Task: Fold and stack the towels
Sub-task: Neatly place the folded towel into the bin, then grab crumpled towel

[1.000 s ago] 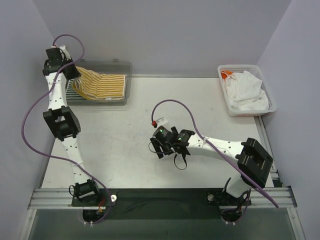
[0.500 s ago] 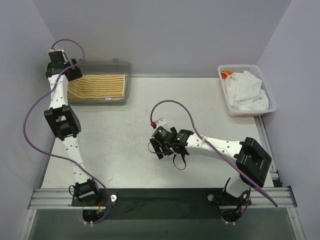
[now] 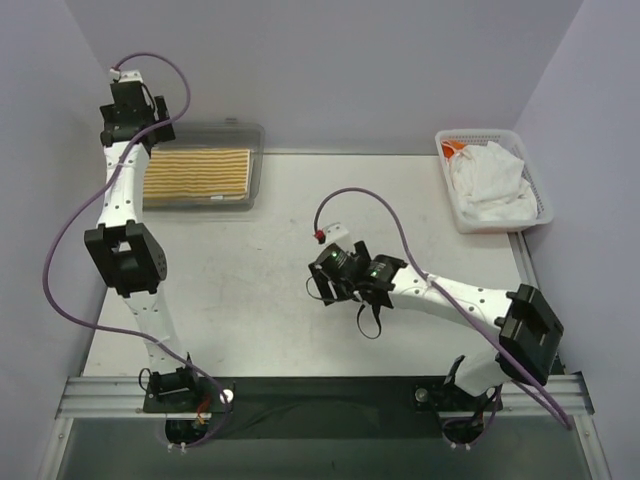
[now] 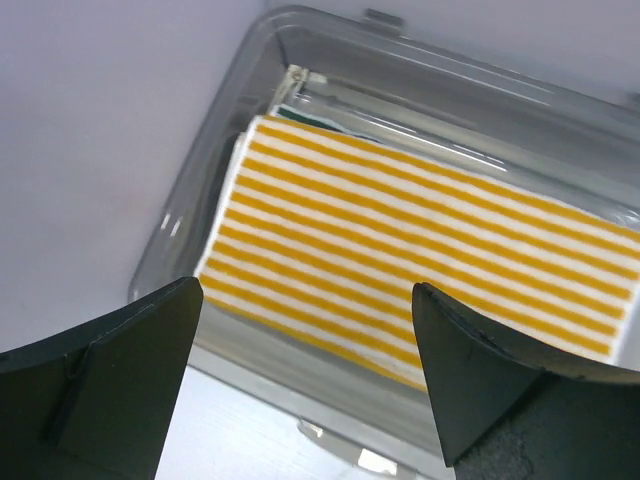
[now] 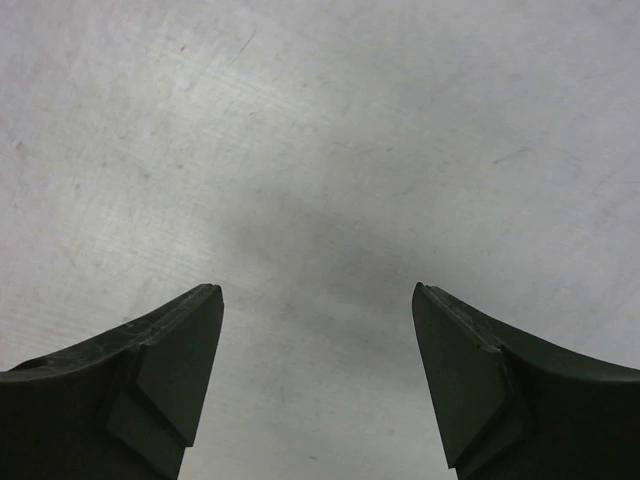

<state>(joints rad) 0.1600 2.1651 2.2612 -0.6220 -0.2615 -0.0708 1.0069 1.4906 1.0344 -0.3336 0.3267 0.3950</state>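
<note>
Yellow-striped towel (image 3: 196,175) flat in tray (image 3: 252,135), white towels (image 3: 492,182) crumpled

Mostly hidden items
Only a green edge (image 4: 312,113) shows beneath the yellow-striped towel (image 4: 420,260); white towels (image 3: 490,182) cover most of an orange item (image 3: 455,148) in the basket (image 3: 478,134).

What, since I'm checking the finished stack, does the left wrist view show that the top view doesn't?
Left wrist only: a thin dark green edge beneath the far corner of the yellow striped towel, likely another towel. Top only: the basket of white towels and the right gripper over the table. Both: that towel lying flat in the clear tray, the left gripper open above it.
</note>
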